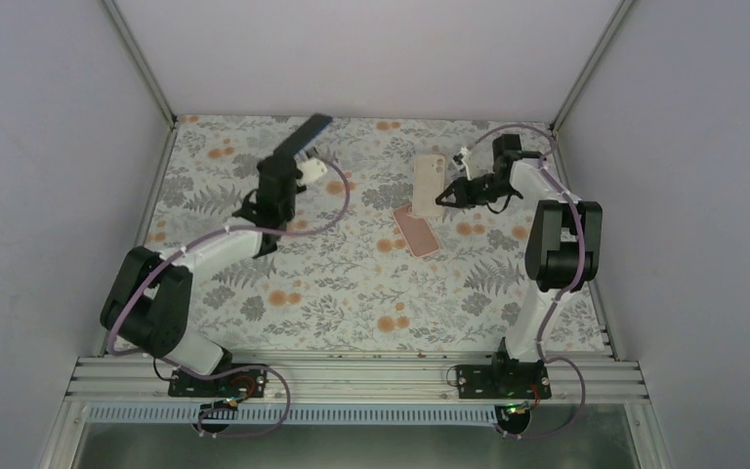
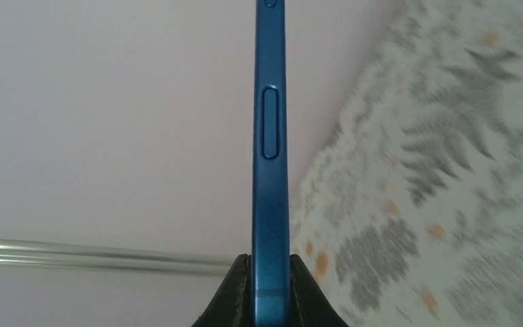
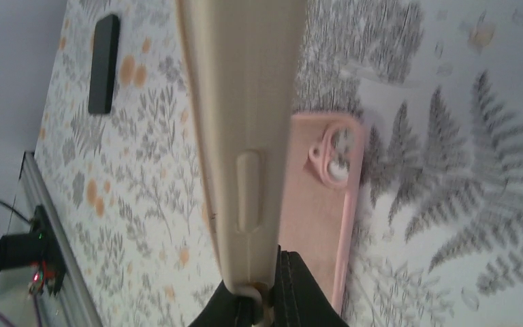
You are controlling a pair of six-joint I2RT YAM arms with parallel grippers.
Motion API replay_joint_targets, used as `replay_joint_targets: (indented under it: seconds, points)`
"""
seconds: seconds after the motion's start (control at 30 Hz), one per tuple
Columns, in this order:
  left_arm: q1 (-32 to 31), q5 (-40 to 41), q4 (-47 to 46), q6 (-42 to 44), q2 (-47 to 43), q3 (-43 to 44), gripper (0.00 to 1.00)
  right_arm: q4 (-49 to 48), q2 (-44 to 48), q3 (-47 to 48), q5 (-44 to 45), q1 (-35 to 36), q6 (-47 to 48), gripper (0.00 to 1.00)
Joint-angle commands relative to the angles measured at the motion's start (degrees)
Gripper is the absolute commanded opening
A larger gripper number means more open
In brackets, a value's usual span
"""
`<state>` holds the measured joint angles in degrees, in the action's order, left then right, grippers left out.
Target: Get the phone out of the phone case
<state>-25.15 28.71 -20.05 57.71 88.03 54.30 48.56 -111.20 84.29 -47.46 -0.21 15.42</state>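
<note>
2 grippers were clenched: left gripper (image 2: 270, 276) pinched 1 blue phone (image 2: 270, 170) by its end, edge-on, raised off the floral table (image 1: 352, 293); right gripper (image 3: 265, 300) clamped 1 beige case (image 3: 245, 102), just beside 1 pink case (image 3: 320, 204) lying flat.

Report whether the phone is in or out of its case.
Out: left end effector grips the bare phone; right end effector grips the beige case.

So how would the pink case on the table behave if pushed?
The pink case lies flat, so it should not roll or tip. It looks like a thin empty shell, probably light and bendy. Its matte surface may drag on the patterned table rather than glide.
</note>
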Motion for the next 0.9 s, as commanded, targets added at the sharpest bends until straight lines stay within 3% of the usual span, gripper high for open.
replay_joint_targets:
  seconds: [0.0, 0.13, 0.33, 0.53, 0.63, 0.8, 0.87]
  points:
    - [-8.36, 14.24, -0.53, 5.25, -3.84, -8.59, 0.02, 8.46, 1.02, -3.80, -2.35, -4.58, 11.06, 0.03]
    - [-15.85, 21.00, -0.49, 5.52, -2.34, -14.38, 0.02, 15.24, 0.87, -5.98, -0.87, -7.76, 19.16, 0.03]
    - [-20.87, 19.70, 4.54, 4.06, 0.79, -16.87, 0.02, 18.90, 2.06, -11.74, 3.98, -10.55, 25.15, 0.04]
    - [-22.72, 19.48, -4.80, 9.63, 7.11, -20.94, 0.03, 17.99, 2.63, -14.27, 7.99, -11.11, 24.80, 0.04]
    - [-23.06, 18.94, -6.73, 9.86, 9.55, -21.08, 0.13, 17.45, 1.94, -14.10, 9.67, -11.69, 24.05, 0.04]
    - [-23.93, 17.99, -7.79, 10.45, 10.37, -20.64, 0.16, 17.11, -0.39, -12.01, 11.46, -14.88, 24.06, 0.04]
    - [-24.39, 18.12, -6.51, 10.11, 10.58, -20.31, 0.24, 17.31, -1.51, -11.67, 12.16, -15.97, 24.81, 0.04]
